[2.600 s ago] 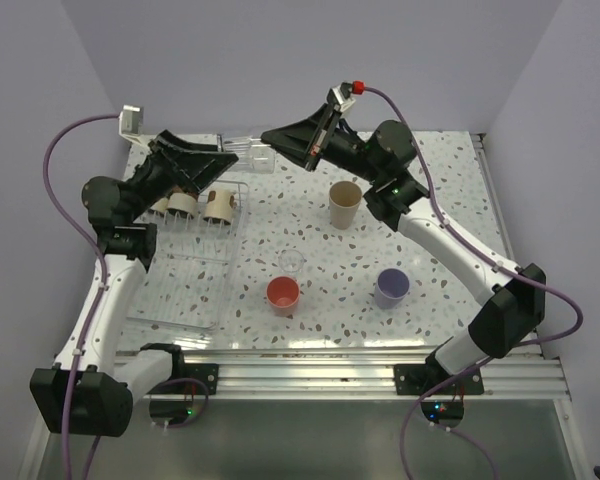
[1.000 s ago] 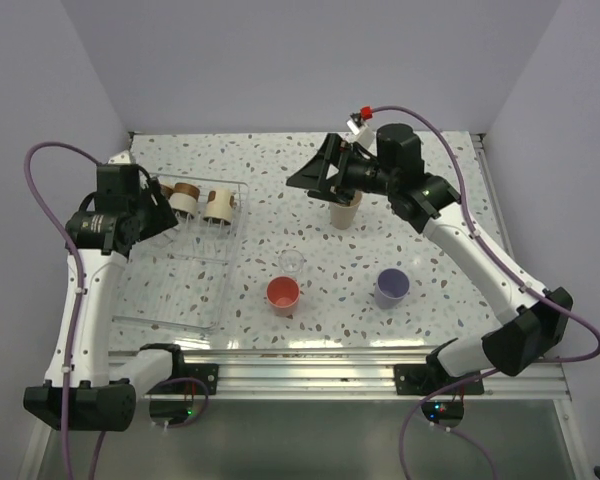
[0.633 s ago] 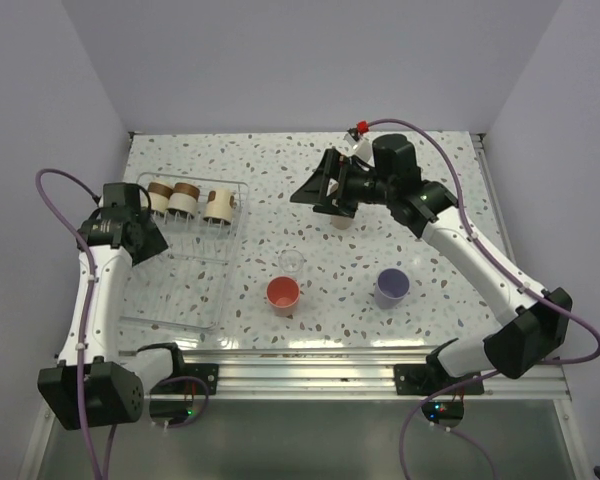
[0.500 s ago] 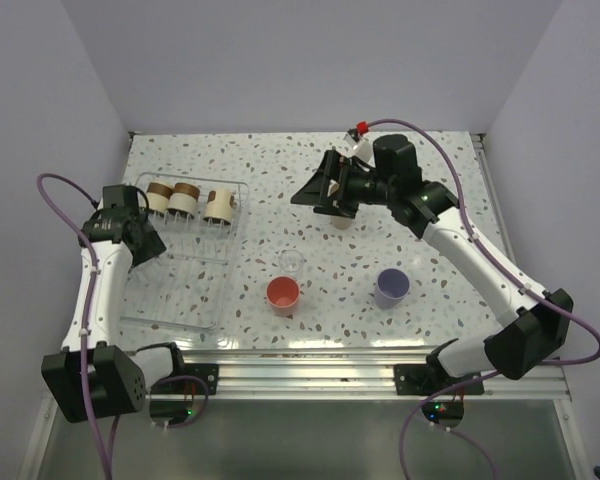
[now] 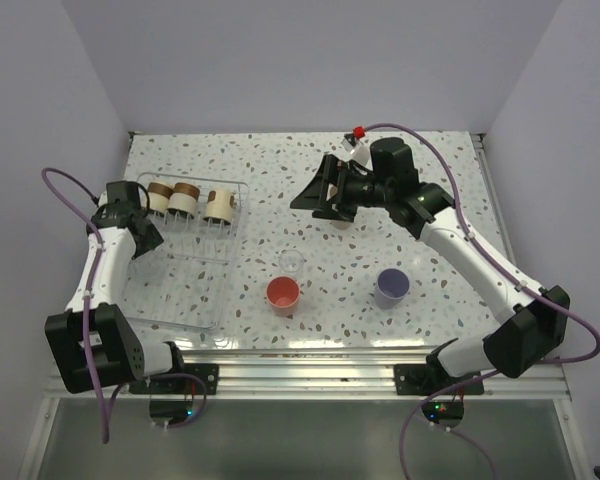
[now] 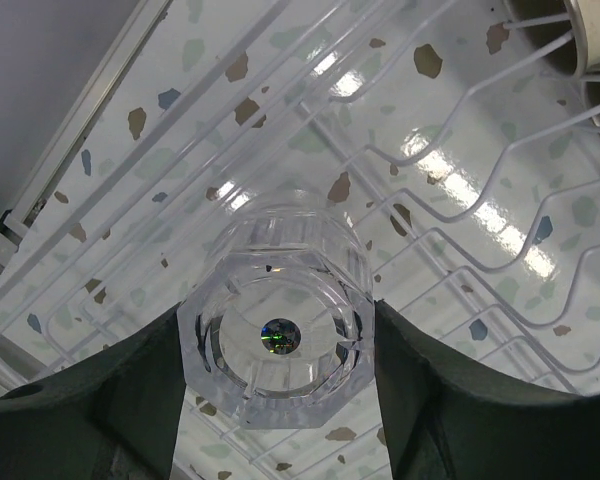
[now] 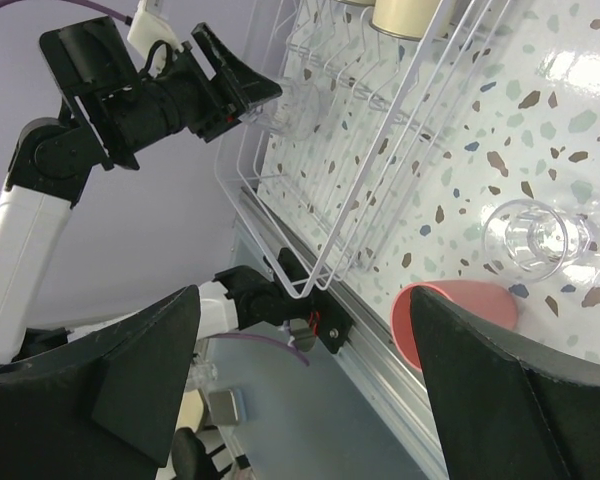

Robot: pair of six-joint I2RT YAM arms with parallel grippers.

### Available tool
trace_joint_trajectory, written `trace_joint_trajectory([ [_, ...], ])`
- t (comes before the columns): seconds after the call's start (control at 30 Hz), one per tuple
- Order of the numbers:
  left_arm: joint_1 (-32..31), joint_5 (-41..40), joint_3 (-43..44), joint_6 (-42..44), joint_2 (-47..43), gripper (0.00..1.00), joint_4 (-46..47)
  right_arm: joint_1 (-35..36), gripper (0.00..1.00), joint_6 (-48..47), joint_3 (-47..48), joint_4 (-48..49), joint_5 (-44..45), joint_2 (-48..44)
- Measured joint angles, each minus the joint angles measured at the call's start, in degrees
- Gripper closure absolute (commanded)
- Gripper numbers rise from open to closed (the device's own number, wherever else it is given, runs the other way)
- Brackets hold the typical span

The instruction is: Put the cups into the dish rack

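My left gripper [image 5: 143,238] is shut on a clear cup [image 6: 275,345], held base toward the camera just above the wires of the dish rack [image 6: 450,200] near its left side [image 5: 180,290]. Three cream cups with brown bands [image 5: 185,200] lie in the rack's far end. My right gripper [image 5: 306,205] hangs open and empty above the tall beige cup [image 5: 344,222], which it mostly hides. A second clear cup [image 5: 292,262], a coral-red cup [image 5: 283,293] and a lavender cup [image 5: 392,287] stand on the table. The right wrist view shows that clear cup [image 7: 535,235] and the coral-red cup [image 7: 455,320].
The speckled table [image 5: 433,169] is walled at the back and both sides. An aluminium rail [image 5: 310,365] with the arm bases runs along the near edge. The right wrist view shows the rack's near corner [image 7: 320,285] at that rail.
My left arm has come down from above the rack's far end and brought the clear cup low over the rack's left side. My right gripper opened and came down over the beige cup.
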Motion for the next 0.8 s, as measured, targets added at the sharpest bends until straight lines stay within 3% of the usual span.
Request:
trace_joint_trajectory([
  [0.43,2.89,-2.36,-1.27,0.42,2.75,0.98,7.08,0.0,0.12,-0.04,-1.27,0.28,0.0,0.02],
  [0.63,3.63,-1.81,-2.36,0.52,3.15,0.75,9.14,-0.02,0.12,-0.04,-2.54,0.37,0.0,0.09],
  [0.77,3.85,-1.42,-2.54,0.52,3.19,0.45,9.88,-0.04,0.12,-0.09,-2.69,0.39,0.02,0.11],
  [0.8,3.91,-1.31,-2.54,0.52,3.21,0.42,9.9,-0.07,0.12,-0.09,-2.69,0.39,0.02,0.11],
])
